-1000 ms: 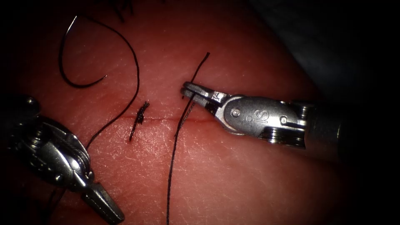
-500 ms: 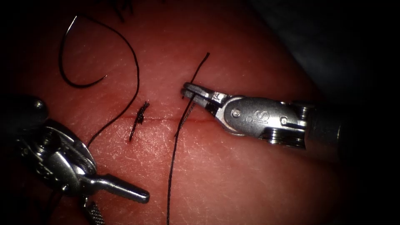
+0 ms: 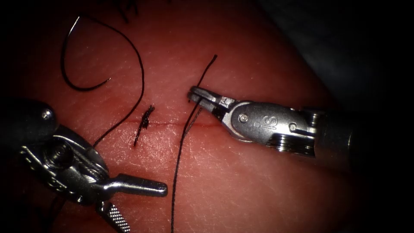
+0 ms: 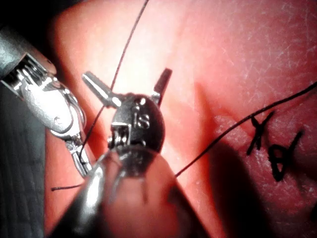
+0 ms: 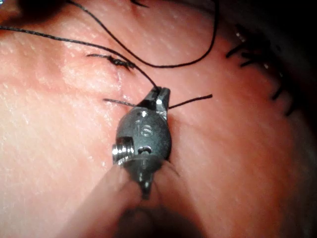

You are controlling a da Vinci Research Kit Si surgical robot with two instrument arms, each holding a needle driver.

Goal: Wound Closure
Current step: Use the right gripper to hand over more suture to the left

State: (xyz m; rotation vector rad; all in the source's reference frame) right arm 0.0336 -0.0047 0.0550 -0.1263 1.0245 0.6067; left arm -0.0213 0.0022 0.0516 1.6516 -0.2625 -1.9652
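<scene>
The right end effector clamps the thread above the cut; the left end effector gapes wide, empty, lower left. A hard tug could tear the tissue.

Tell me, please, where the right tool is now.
In the endoscope view the right tool comes in from the right, its jaws shut on the thread just above the cut, to the right of the finished knot.

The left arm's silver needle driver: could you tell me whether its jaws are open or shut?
Open. The left arm's silver needle driver shows its two jaws spread in a wide V, holding nothing; the left wrist view shows likewise.
</scene>
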